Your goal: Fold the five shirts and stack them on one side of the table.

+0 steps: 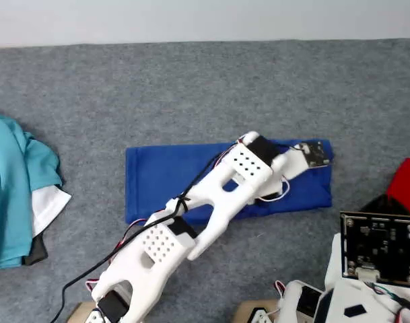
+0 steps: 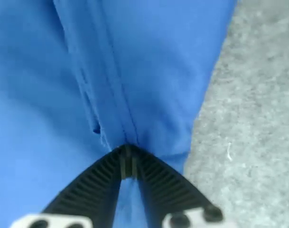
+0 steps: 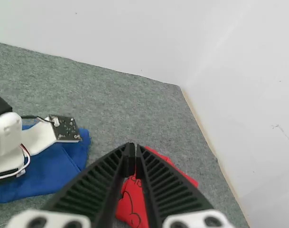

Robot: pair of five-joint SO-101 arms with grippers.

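A blue shirt (image 1: 164, 178) lies folded into a long strip in the middle of the grey table. My left arm (image 1: 245, 175) stretches across it to its right end. There my left gripper (image 2: 128, 156) is shut on a raised fold of the blue shirt (image 2: 149, 61) near the cloth's edge. My right gripper (image 3: 131, 152) is shut with nothing in it and hangs above a red shirt (image 3: 131, 202) at the table's right side. The red shirt (image 1: 406, 182) lies partly behind the right arm's wrist (image 1: 380, 245).
A teal shirt (image 1: 13, 195) lies bunched at the left edge over a white one (image 1: 50, 202) and a dark one (image 1: 36, 249). A white wall (image 3: 229, 71) borders the table at the back and right. Bare grey felt (image 1: 191, 94) lies behind the blue shirt.
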